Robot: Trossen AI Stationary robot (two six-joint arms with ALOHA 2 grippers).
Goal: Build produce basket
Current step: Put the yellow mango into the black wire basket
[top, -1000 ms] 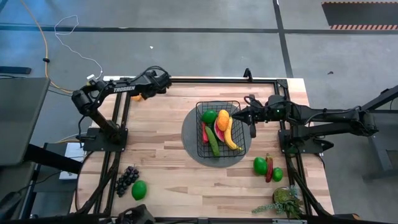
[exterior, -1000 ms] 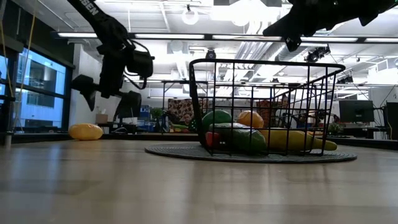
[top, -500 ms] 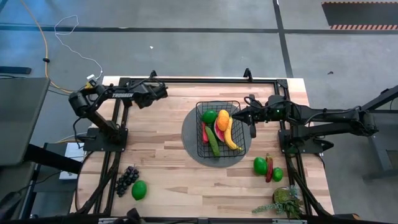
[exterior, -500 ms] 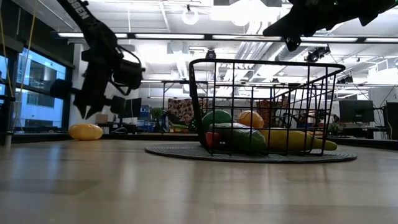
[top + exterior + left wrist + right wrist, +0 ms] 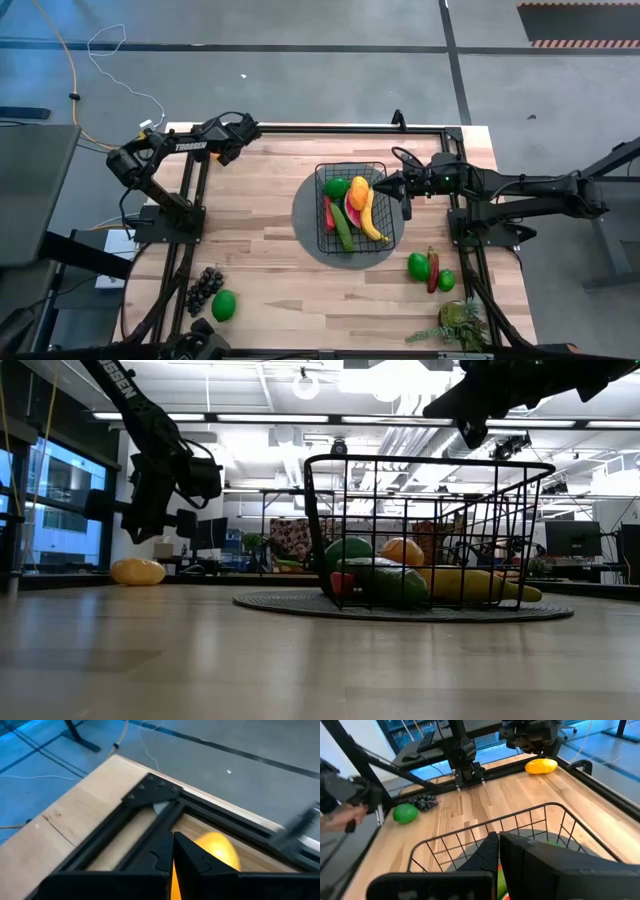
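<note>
The black wire basket (image 5: 352, 170) stands on a round grey mat and holds several pieces of produce, among them a banana (image 5: 371, 215), an orange (image 5: 358, 190) and a cucumber (image 5: 342, 228). My right gripper (image 5: 385, 186) hangs shut over the basket's right rim and touches nothing. My left gripper (image 5: 174, 854) is shut too. It hovers at the far left corner, above a yellow fruit (image 5: 138, 571) that rests on the table and lies just beyond the fingertips. Grapes (image 5: 205, 288) and a green fruit (image 5: 224, 305) lie at the near left.
Two green fruits (image 5: 418, 266) and a red chili (image 5: 432, 272) lie right of the mat, and a leafy plant (image 5: 458, 325) sits at the near right corner. Black frame rails (image 5: 150, 795) meet at the far left corner. A person's hand (image 5: 342, 815) shows at the near left edge.
My left gripper has swung toward the table's far left corner and rolled about its own axis. Its fingers have come together with nothing between them. The yellow fruit has stayed where it was.
</note>
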